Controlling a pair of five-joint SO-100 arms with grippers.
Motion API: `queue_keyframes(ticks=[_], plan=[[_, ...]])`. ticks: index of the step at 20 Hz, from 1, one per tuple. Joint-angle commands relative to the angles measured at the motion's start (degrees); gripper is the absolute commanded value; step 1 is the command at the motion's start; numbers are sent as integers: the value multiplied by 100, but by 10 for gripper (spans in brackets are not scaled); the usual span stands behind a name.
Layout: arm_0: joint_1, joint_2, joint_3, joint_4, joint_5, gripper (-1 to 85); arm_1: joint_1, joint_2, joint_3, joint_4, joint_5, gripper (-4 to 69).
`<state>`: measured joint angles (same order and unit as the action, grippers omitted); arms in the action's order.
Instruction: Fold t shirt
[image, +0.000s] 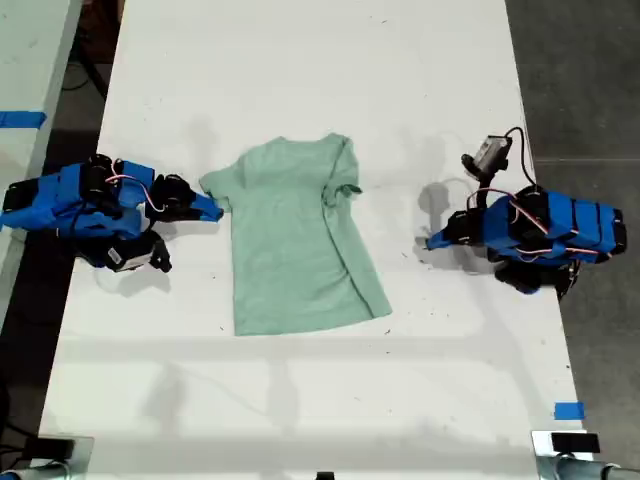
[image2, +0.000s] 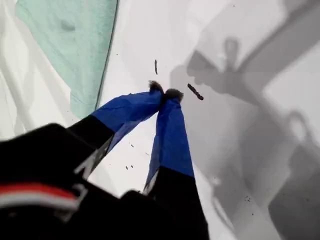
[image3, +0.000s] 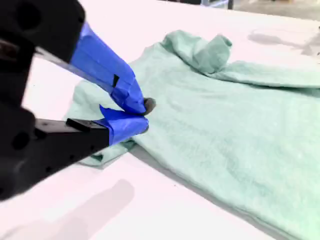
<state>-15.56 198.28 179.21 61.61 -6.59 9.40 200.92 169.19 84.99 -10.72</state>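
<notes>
The t shirt (image: 295, 240) lies mid-table, one sleeve already folded inward. The other sleeve (image3: 97, 150) appears pinched by my second gripper (image3: 142, 114), so folding it inward seems next. My first gripper (image2: 165, 93) rests pressed together, empty, over the bare table (image: 300, 60).

3 cameras: 1 overhead, 2 on the wrists.
The exterior view looks straight down on the whole white table (image: 300, 60). Each wrist view looks close along its jaws at the tabletop; all 3 share the t shirt (image: 295, 245).
</notes>
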Motion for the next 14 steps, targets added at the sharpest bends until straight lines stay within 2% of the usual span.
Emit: queue_keyframes(ticks=[1,4,5,6,7,9,10,11,13,14], plan=[[-114,-1151,-1617,457,-141,-1,79,-18,9,149,-88,13],[-264,-4395,-4254,1354,-97,-1,79,-18,9,149,-88,13],[-501,-5273,-5159,1758,185,-1,62,-18,9,149,-88,13],[-949,-6003,-5836,2030,765,14,53,-18,9,149,-88,12],[-1433,-6715,-6293,2224,1327,148,44,-18,9,149,-88,12],[-2092,-8060,-6486,2197,2083,235,26,-18,9,149,-88,15],[-2083,-8534,-6513,1854,2443,627,9,-18,9,149,-88,25],[-1942,-9097,-6741,1767,2689,812,-35,-18,9,149,-88,31],[-1802,-9633,-6996,1696,2584,425,-105,-18,9,149,-88,35],[-1802,-9606,-7022,1661,2549,286,-114,-18,9,149,-88,35]])
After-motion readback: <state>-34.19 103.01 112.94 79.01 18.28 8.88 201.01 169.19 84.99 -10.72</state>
